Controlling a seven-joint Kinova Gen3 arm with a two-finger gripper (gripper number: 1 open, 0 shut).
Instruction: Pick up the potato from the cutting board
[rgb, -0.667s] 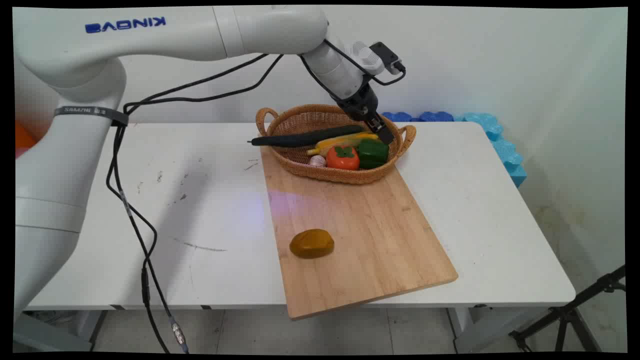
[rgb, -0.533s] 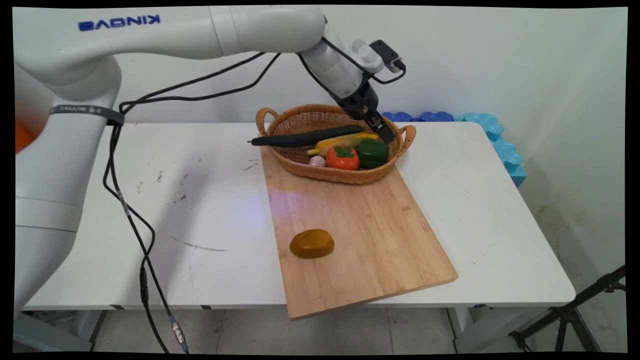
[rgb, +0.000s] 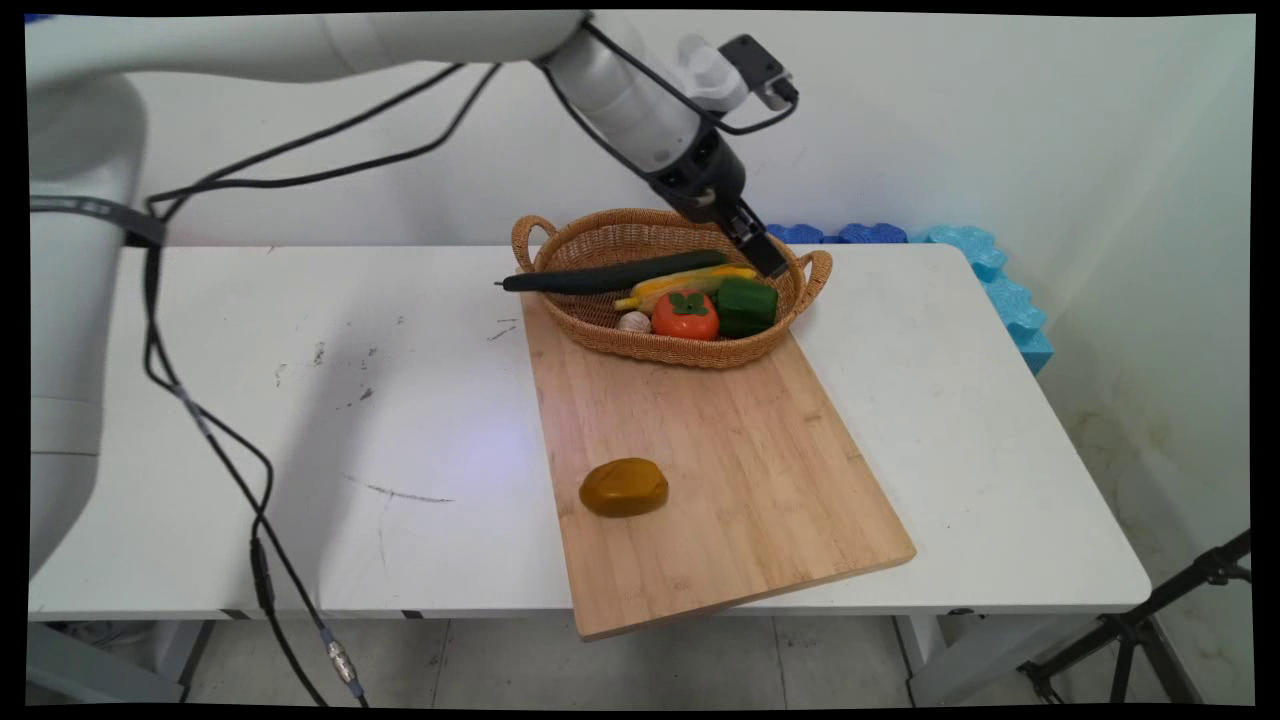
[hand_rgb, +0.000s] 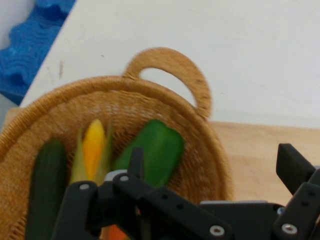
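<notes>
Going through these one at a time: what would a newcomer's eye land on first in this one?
The wicker basket at the far end of the wooden cutting board, holding a long dark cucumber, a corn cob, a tomato and a green pepper. The black pincer hangs open just above the pepper at the basket's right end. A lone brown potato lies on the board's near left part.

No lettering can be read; the arm's grey band looks blurred.
</notes>
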